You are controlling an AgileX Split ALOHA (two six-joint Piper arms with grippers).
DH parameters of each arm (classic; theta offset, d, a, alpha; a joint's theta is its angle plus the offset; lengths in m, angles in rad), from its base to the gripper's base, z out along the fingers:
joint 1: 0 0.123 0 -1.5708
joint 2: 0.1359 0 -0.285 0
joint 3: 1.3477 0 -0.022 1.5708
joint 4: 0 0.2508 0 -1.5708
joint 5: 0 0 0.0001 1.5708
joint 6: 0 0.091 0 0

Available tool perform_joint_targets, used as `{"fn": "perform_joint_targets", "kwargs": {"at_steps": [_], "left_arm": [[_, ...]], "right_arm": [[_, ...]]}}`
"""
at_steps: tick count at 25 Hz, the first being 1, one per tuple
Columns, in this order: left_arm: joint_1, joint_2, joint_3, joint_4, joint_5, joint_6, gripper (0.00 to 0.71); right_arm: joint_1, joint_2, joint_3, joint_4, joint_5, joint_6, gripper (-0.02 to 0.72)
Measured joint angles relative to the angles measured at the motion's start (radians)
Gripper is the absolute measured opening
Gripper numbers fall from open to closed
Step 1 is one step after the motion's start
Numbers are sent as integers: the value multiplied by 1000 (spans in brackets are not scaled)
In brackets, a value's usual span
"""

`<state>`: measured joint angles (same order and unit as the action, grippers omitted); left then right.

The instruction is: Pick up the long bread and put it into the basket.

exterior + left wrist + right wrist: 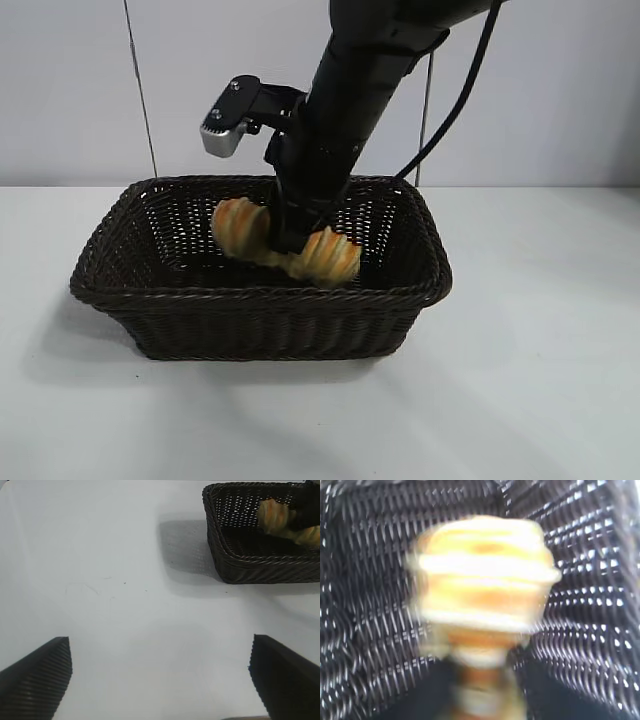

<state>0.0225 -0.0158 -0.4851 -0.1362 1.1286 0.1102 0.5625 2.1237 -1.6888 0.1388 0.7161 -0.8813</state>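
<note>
The long bread, golden-brown with orange and pale stripes, hangs inside the dark-brown wicker basket, just above its floor. My right gripper reaches down into the basket and is shut on the bread's middle, with both ends sticking out on either side. In the right wrist view the bread fills the middle, pinched between my dark fingers over the woven floor. My left gripper is open and empty above bare table, well away from the basket; the bread shows there too.
The white table surrounds the basket on all sides. A cable trails from the right arm behind the basket. A white wall stands behind the table.
</note>
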Motion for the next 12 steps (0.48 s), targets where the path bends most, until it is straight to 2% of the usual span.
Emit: {"fn": "perform_joint_targets", "kwargs": {"at_steps": [2, 4, 9, 12], "left_arm": [[0, 0, 0, 0, 0, 0, 695], [0, 0, 0, 0, 0, 0, 695], [0, 0, 0, 0, 0, 0, 695], [0, 0, 0, 0, 0, 0, 695]], "right_arm": [[0, -15, -45, -3, 26, 96, 686], [0, -32, -105, -22, 78, 230, 689], [-3, -50, -300, -113, 287, 571, 694], [-23, -50, -401, -139, 380, 754, 694]]}}
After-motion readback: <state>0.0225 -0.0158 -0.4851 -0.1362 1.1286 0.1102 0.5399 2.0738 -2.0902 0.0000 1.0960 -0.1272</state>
